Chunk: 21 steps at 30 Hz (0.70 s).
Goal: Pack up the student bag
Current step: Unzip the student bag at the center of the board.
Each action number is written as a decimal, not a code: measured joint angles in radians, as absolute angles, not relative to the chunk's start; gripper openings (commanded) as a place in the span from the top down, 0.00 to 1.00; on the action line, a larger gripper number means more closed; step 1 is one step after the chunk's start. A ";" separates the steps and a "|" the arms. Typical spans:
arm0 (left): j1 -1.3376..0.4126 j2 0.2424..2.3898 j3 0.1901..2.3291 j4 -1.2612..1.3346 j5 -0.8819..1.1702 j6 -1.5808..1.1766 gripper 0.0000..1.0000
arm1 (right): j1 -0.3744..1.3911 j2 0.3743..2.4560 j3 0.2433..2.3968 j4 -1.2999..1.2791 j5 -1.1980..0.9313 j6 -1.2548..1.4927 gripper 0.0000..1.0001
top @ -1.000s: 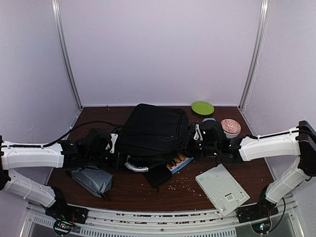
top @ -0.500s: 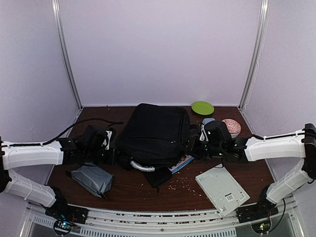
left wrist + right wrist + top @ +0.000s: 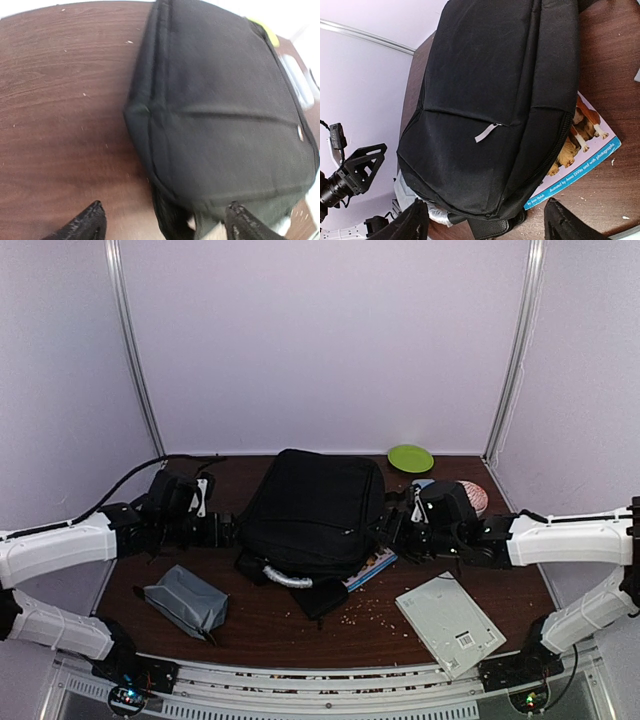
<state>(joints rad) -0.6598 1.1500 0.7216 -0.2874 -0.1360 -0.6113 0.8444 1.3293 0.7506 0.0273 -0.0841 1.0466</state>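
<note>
The student bag, big, black and soft, lies flat in the middle of the table, its grey-white handle poking out at the near edge. It fills the left wrist view and the right wrist view. My left gripper hovers just off its left side, open and empty. My right gripper stands open by its right side, holding nothing. A dog picture book sticks out from under the bag.
A grey zip pouch lies front left. A flat black case sits at the bag's near edge. A pale flat board lies front right amid crumbs. A green plate and a pink bowl stand behind.
Both grippers have opened, let go of the bag and drawn back from its sides. The bag has settled flat over more of the book.
</note>
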 measured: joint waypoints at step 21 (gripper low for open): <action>-0.456 1.637 0.846 0.045 0.205 -0.744 1.00 | 0.758 1.744 1.102 -0.096 -0.210 0.966 0.88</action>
<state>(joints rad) -0.4557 1.6375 0.8463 0.0448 0.2047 -0.7441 0.7582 1.7439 1.1015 -0.0963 -0.2100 0.9665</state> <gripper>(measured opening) 0.037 0.262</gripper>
